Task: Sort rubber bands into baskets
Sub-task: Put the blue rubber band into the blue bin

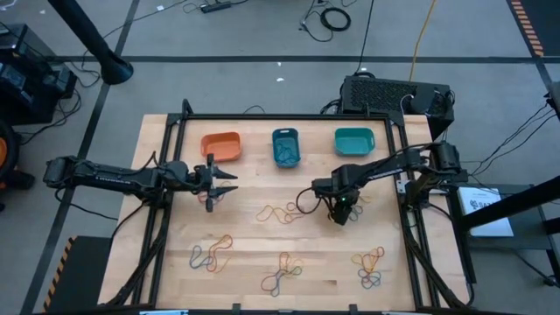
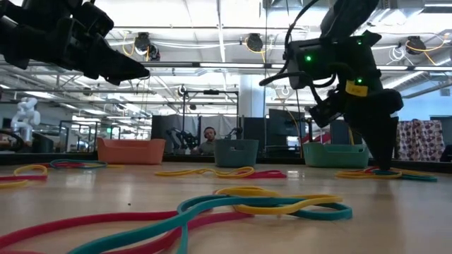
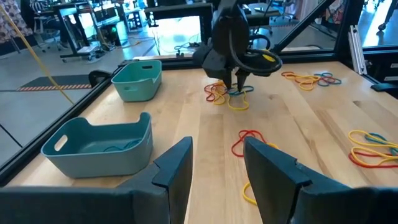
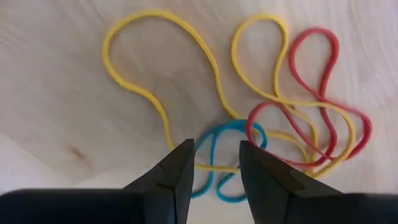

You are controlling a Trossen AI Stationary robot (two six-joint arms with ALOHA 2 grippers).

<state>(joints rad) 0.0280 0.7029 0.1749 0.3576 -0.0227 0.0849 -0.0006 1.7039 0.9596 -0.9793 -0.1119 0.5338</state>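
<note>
Straddling a blue rubber band [image 4: 231, 163], right gripper [image 4: 214, 163] parted.

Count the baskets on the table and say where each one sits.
3, in a row along the table's far edge: the orange basket on the left, the blue basket in the middle, the teal basket on the right. None seems hidden.
</note>
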